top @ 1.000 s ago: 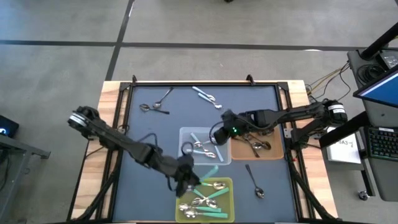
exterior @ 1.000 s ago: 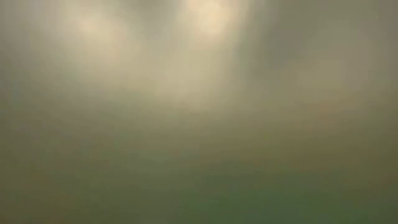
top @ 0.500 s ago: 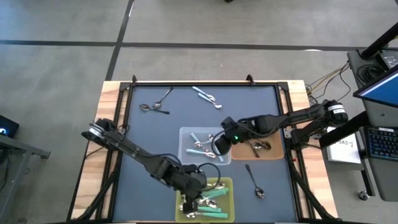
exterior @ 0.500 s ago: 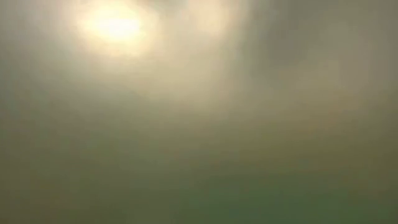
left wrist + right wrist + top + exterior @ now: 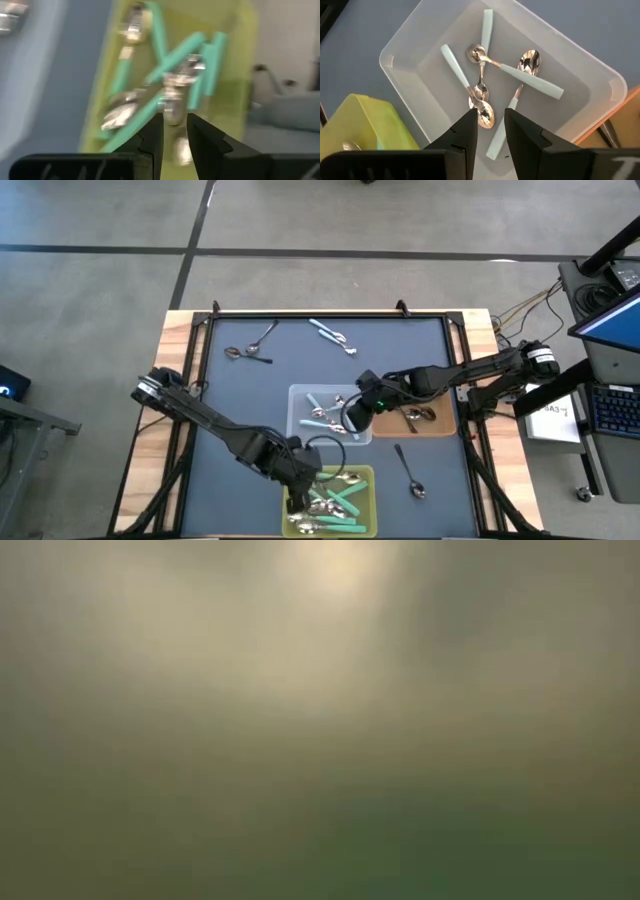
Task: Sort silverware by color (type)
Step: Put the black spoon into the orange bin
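Several teal-handled spoons (image 5: 175, 55) lie crossed over one another in the yellow-green bin (image 5: 373, 500) at the table's near edge. My left gripper (image 5: 174, 120) hovers open above that pile and points down into the bin (image 5: 240, 75), with nothing between its fingers. Four light-blue-handled spoons (image 5: 530, 82) lie in the clear bin (image 5: 400, 45) at mid-table. My right gripper (image 5: 490, 117) stands open above them, also with nothing between its fingers. In the high view the left gripper (image 5: 308, 476) is over the yellow-green bin's far left corner, and the right gripper (image 5: 350, 418) is over the clear bin's right side.
A brown bin (image 5: 440, 425) with dark-handled spoons stands right of the clear bin (image 5: 296, 395). Loose spoons lie on the dark mat: two at the far left (image 5: 250, 348), two light-blue ones at far centre (image 5: 332, 333) and a dark one near right (image 5: 409, 468). The low view is a blur.
My left gripper has shifted slightly toward the near edge, from beside the yellow-green bin's far left corner to over the bin, and has tipped steeply down. The teal spoon that stuck out from it now lies in the bin. My right gripper has shifted slightly toward the near edge.
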